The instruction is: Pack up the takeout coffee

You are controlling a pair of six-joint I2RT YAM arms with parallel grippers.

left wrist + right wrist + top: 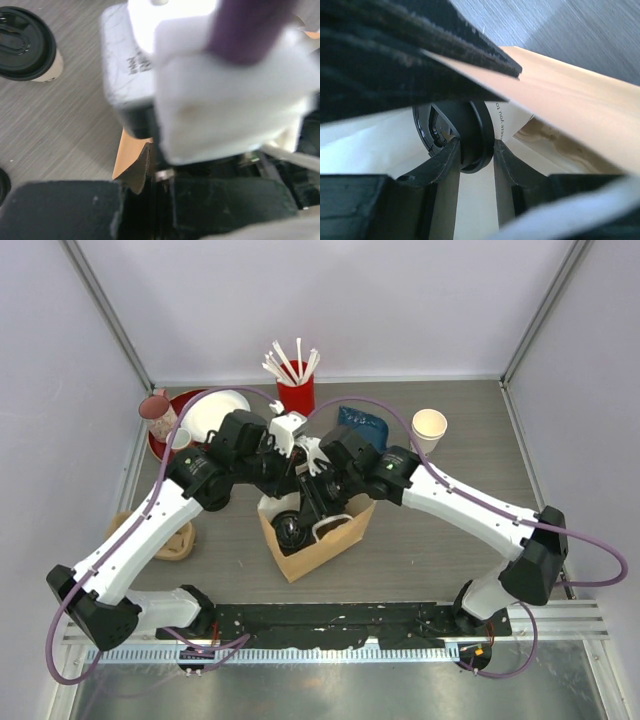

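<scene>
Right claw point(476, 148) is clamped on the black lid of one cup point(452, 125), inside the bag point(570, 115) but not yet released. Left claw point(145, 200) is together, seemingly pinching the bag's rim to hold it open. So the task looks roughly half done: the second cup point(26, 45) stands on the counter point(75, 115), upper left of the left wrist view, apart from the bag. Across the top view's upper part stand the straw holder point(295, 395), mug point(157, 412) and lidless cup point(430, 425). Both arms crowd the bag's mouth.
</scene>
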